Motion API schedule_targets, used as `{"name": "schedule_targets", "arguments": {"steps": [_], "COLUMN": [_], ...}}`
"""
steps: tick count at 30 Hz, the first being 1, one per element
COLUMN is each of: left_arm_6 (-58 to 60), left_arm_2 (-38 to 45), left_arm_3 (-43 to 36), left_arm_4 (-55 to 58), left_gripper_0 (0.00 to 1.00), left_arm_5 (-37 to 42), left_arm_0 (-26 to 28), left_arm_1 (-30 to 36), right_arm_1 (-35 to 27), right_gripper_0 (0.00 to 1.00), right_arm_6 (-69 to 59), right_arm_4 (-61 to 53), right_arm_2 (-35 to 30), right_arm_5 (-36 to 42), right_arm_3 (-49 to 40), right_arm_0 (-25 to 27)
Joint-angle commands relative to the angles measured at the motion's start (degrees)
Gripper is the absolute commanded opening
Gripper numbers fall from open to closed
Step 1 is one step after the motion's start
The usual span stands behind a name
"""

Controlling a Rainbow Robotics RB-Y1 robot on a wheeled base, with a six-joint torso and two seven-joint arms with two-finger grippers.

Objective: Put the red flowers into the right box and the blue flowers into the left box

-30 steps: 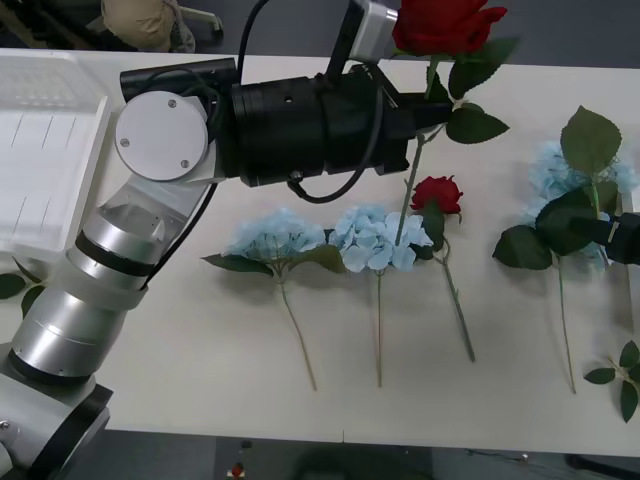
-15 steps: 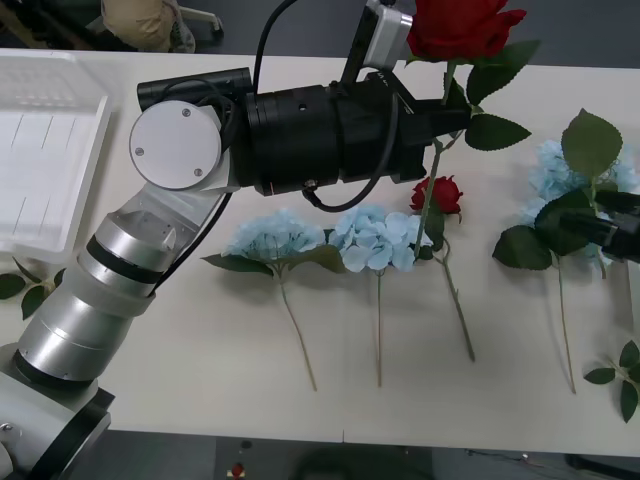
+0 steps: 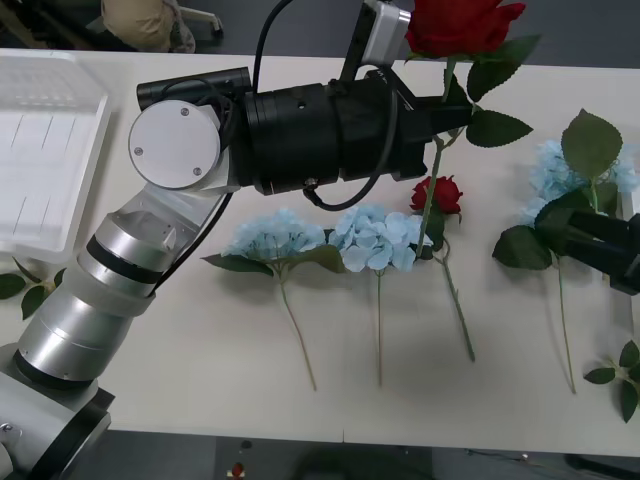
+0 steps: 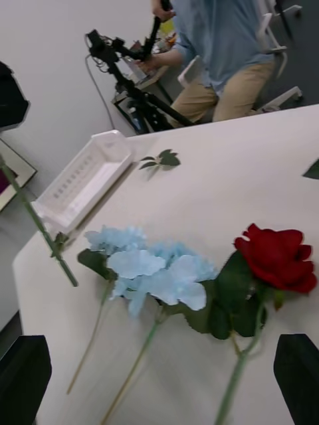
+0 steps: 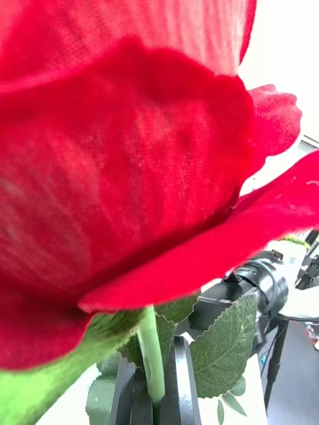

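The left gripper (image 3: pixel 447 112) is clamped on the stem of a red rose (image 3: pixel 458 26), holding it upright above the far side of the white table (image 3: pixel 200 350), and compared with half a second ago it has barely shifted, after travelling rightward over the second before. In the left wrist view the black fingers (image 5: pixel 179 392) pinch the green stem just below the big red bloom (image 5: pixel 126 166). The right gripper (image 3: pixel 600 245) has come further in from the right edge, now over the leaves of the rightmost blue hydrangea (image 3: pixel 550 170); its fingers (image 4: pixel 23 375) stand wide apart. On the table lie two more blue hydrangeas (image 3: pixel 375 238), side by side, and a second red rose (image 3: pixel 437 193) just beside them. The white tray (image 3: pixel 45 150) sits at the far left. No readable writing shows.
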Motion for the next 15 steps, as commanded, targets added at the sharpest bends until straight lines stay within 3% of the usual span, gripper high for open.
{"name": "schedule_targets", "arguments": {"steps": [1,9,15], "left_arm_6": [-2.58,-2.58,-2.58], "left_arm_2": [0.63,0.63,0.63], "left_arm_3": [-1.86,-1.86,-1.86], "left_arm_4": [0.41,0.41,0.41], "left_gripper_0": [0.0,0.0,0.0], "left_arm_5": [-0.42,-0.42,-0.42], "left_arm_0": [0.59,0.59,0.59], "left_arm_1": [-0.18,-0.18,-0.18], "right_arm_1": [2.3,9.07,10.04], "right_gripper_0": [0.99,0.98,0.98], "right_arm_6": [1.35,1.35,1.35], "right_arm_4": [-1.31,-0.17,-0.17], "right_arm_2": [-0.59,1.43,9.52], "right_arm_5": [2.58,5.92,-0.23], "right_arm_3": [-1.97,-1.97,-1.97], "right_arm_0": [-0.54,-4.76,-10.56]}}
